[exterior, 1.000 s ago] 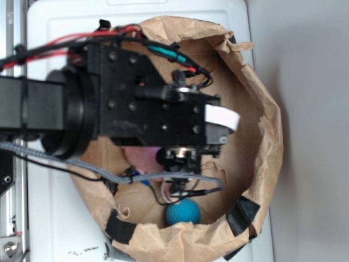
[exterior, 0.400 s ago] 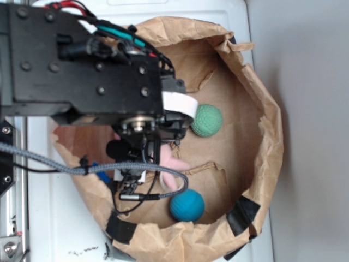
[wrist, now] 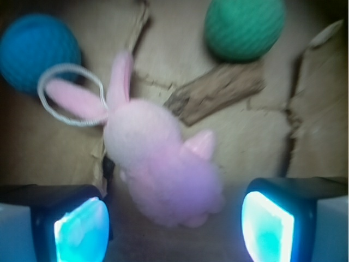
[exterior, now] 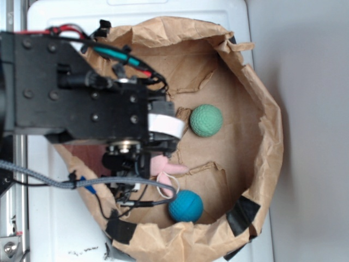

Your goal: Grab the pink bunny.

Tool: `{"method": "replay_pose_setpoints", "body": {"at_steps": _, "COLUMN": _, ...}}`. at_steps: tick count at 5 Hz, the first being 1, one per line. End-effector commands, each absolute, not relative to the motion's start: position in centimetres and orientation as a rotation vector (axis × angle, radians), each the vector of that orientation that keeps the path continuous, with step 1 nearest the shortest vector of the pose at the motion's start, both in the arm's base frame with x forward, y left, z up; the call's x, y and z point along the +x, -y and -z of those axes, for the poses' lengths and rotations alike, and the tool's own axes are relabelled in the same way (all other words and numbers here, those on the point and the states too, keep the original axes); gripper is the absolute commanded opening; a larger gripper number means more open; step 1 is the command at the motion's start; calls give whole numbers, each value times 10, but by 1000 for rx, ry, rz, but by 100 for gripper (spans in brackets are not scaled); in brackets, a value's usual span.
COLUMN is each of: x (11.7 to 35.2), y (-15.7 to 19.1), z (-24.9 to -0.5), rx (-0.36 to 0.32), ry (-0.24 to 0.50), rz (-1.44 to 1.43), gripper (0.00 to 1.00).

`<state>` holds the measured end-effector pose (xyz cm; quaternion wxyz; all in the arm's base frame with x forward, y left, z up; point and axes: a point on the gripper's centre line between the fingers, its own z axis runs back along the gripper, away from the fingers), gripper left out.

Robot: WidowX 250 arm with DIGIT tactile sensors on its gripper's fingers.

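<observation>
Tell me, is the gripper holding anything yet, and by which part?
Nothing held. The gripper is open, its fingers either side of the bunny with gaps showing; neither pad touches it.

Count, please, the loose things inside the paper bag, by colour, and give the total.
Pink: 1, the pink bunny
Green: 1, the green ball
Blue: 1, the blue ball
Brown: 1, the piece of wood
Total: 4
</observation>
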<state>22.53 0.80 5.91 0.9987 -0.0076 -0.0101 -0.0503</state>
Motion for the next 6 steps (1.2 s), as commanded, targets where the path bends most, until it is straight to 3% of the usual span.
{"method": "replay_pose_setpoints", "body": {"at_steps": 1, "x": 219, "y": 12, "z": -30, "rx": -1, "ry": 100, "rz": 123, "gripper": 100}}
{"method": "replay_pose_setpoints", "body": {"at_steps": 2, "x": 221, "y": 17, "z": -24, "rx": 7, "ry": 142, "rz": 82, "gripper": 0}}
{"method": "replay_pose_setpoints", "body": {"at_steps": 4, "x": 220, "y": 25, "z": -53, "rx": 2, "ry": 129, "rz": 32, "gripper": 0}}
{"method": "replay_pose_setpoints", "body": {"at_steps": 6, "x": 231, "y": 8, "z": -124, "rx": -15, "ry": 73, "rz": -35, "gripper": 0}}
